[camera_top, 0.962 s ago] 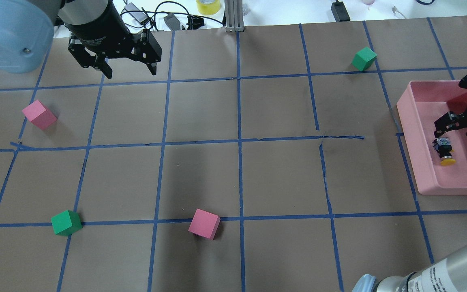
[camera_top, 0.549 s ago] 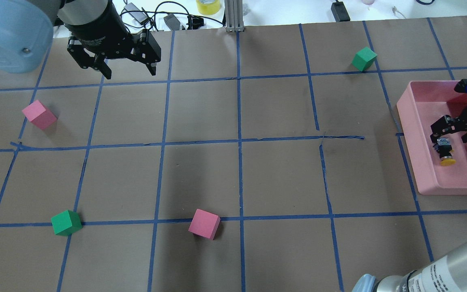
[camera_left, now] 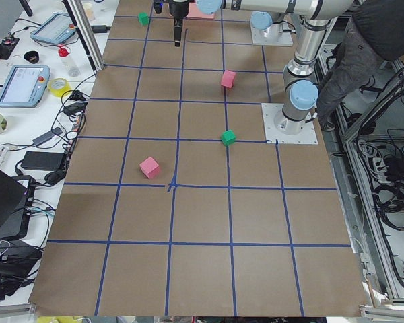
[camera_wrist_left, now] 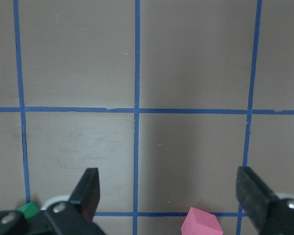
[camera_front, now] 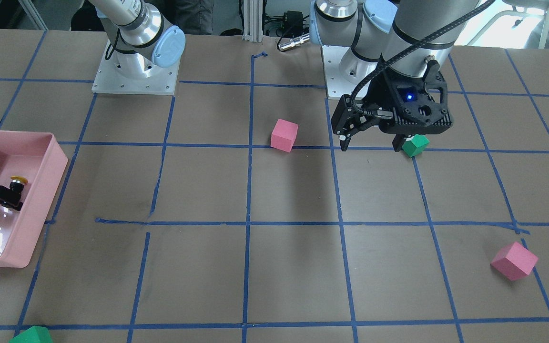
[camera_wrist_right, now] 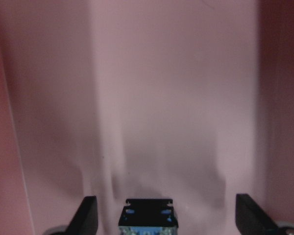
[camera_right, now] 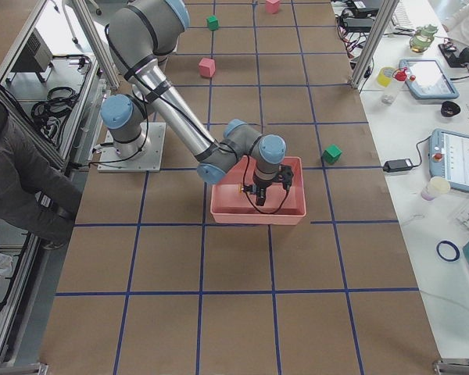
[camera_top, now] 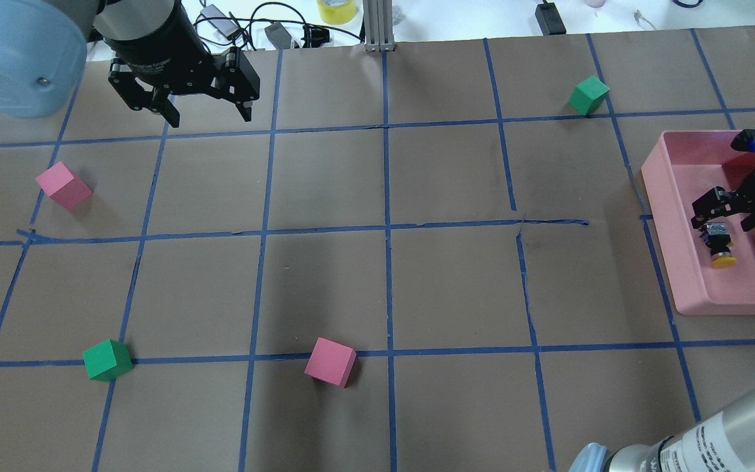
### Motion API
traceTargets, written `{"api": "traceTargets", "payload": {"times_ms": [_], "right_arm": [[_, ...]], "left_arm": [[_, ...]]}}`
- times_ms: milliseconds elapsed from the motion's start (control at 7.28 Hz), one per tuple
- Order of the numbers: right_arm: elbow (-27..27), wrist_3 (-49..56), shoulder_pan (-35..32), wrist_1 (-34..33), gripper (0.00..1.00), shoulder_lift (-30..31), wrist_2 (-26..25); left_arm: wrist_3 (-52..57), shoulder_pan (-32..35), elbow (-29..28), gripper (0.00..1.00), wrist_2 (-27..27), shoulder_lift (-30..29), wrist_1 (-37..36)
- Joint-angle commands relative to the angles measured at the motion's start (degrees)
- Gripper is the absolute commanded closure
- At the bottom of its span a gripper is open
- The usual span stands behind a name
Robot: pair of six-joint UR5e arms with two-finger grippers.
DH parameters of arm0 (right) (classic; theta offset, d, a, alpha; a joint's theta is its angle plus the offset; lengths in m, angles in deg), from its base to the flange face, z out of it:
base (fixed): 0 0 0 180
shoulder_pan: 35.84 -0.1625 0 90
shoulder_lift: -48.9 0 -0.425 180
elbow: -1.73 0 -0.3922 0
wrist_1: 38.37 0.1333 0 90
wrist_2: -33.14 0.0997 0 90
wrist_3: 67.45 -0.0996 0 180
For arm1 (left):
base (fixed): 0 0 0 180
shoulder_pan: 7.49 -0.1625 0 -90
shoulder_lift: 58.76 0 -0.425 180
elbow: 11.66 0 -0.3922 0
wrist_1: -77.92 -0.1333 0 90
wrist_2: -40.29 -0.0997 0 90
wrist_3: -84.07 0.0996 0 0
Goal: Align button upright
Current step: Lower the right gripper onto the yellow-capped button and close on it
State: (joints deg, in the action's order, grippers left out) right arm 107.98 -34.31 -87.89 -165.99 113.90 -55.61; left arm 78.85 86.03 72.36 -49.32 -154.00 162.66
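Your right claw (camera_top: 721,221) sits spread at 12 o'clock of the toppled button (camera_top: 720,248); centre the jaws over its black body before pinching.

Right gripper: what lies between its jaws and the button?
Bare pink tray floor; right wrist view shows the button lying between open jaws of the right gripper.

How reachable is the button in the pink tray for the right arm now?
Probably yes: the jaws of the right arm stand open inside the pink tray, lined up on the button, with nothing in between.
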Motion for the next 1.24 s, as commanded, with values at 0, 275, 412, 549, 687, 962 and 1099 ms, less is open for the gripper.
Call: {"api": "traceTargets", "payload": {"times_ms": [0, 275, 412, 549, 687, 962, 1099], "right_arm": [[0.1, 0.0, 0.0, -0.1, 0.0, 0.0, 0.2], [0.2, 0.1, 0.0, -0.1, 0.0, 0.1, 0.5], [0.2, 0.1, 0.0, -0.2, 0.0, 0.1, 0.5], [0.2, 0.1, 0.0, -0.1, 0.0, 0.0, 0.5], [0.2, 0.1, 0.0, 0.0, 0.0, 0.1, 0.4], [0.2, 0.2, 0.0, 0.4, 0.0, 0.2, 0.4], [0.3, 0.2, 0.0, 0.8, 0.0, 0.5, 0.4]], "left_arm": [[0.2, 0.0, 0.0, 0.0, 0.0, 0.0, -0.2], [-0.1, 0.0, 0.0, 0.0, 0.0, 0.0, -0.2], [-0.1, 0.0, 0.0, 0.0, 0.0, 0.0, -0.2], [-0.1, 0.0, -0.1, 0.0, 0.0, 0.1, -0.2], [-0.1, 0.0, -0.1, 0.0, 0.0, 0.1, -0.2], [-0.1, 0.0, -0.3, 0.0, -0.1, 0.1, -0.2], [-0.1, 0.0, -0.3, 0.0, -0.1, 0.1, -0.2]]}}
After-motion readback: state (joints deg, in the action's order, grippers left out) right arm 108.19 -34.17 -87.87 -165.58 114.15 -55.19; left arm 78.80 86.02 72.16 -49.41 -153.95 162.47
